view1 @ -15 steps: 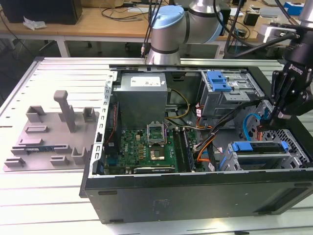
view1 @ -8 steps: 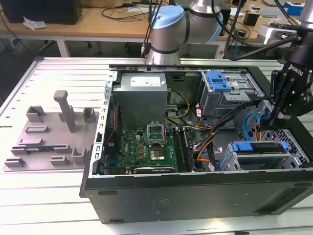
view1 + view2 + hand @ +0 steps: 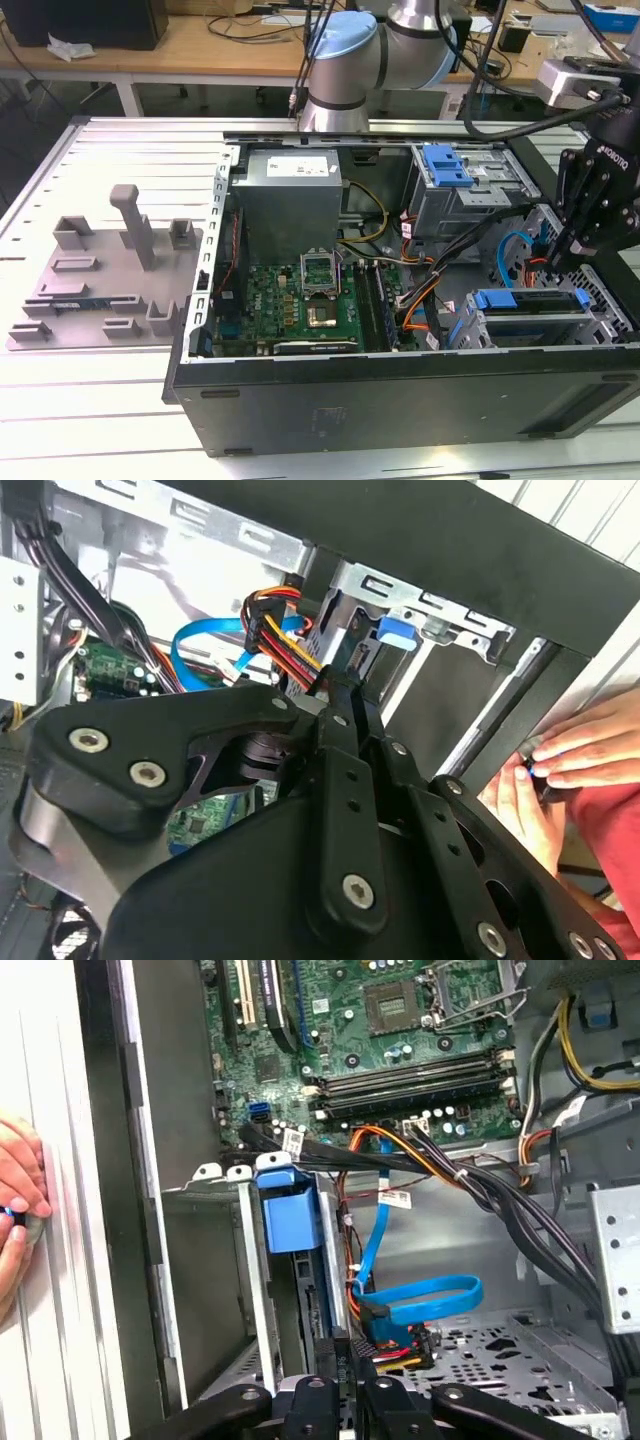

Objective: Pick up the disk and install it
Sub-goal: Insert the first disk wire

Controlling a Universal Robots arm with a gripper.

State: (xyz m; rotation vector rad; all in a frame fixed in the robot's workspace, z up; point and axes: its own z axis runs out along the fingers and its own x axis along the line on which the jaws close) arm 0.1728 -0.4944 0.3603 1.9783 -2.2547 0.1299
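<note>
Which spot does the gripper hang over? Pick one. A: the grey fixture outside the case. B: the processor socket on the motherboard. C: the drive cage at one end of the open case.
C: in the exterior view the gripper hangs just above the drive cage, at the exterior view's right end of the open case.

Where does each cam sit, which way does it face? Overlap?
Exterior view: off the arm, high, looking down into the open computer case; arm and hand show.
First wrist view: on the wrist, facing past the hand to the motherboard.
Second wrist view: on the wrist, behind the hand, facing the drive cage.
Both wrist views share the blue cable and a person's fingers.
</note>
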